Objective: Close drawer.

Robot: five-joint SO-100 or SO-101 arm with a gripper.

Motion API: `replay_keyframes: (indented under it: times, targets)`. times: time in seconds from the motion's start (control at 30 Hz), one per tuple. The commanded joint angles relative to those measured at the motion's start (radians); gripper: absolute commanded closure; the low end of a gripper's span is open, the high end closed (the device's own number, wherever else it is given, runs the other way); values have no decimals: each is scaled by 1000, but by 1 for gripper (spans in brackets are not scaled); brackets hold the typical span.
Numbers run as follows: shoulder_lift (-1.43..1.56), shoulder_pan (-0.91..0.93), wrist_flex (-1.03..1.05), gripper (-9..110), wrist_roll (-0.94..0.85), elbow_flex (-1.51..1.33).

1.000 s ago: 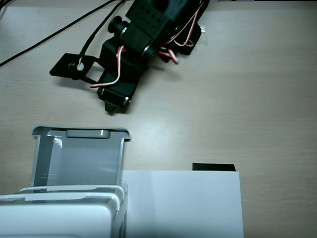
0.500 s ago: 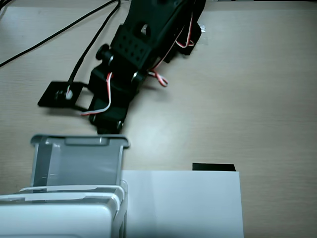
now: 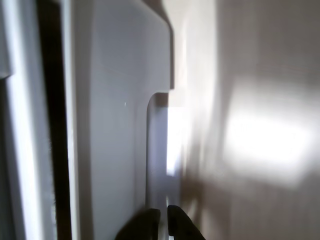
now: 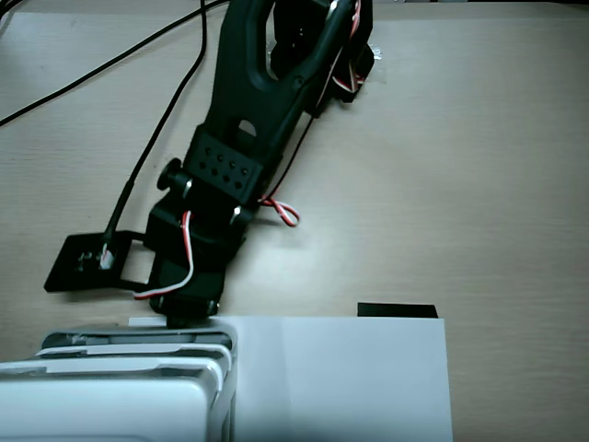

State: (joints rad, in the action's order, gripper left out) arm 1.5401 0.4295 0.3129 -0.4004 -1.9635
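The jaws [image 3: 163,216] are nearly closed with only a slit between them, gripping nothing, just at the drawer [image 3: 115,125] front by its handle slot. The drawer sits in the white cabinet [image 4: 110,405] on the table [image 4: 460,184], contents not visible

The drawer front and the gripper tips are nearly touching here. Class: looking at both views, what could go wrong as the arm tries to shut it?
1. In the wrist view the gripper sits by the edge of the handle slot on the drawer; the tips might slip into the slot instead of pushing.
2. In the fixed view the gripper meets the drawer near one end, so it may skew and jam.
3. The white cabinet could slide.
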Motion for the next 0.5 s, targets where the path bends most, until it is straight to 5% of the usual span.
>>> replay_keyframes:
  times: [0.0, 0.47]
  targets:
    - [-6, -35, -20, 101, -5, 71]
    - [86, -58, -5, 101, -15, 43]
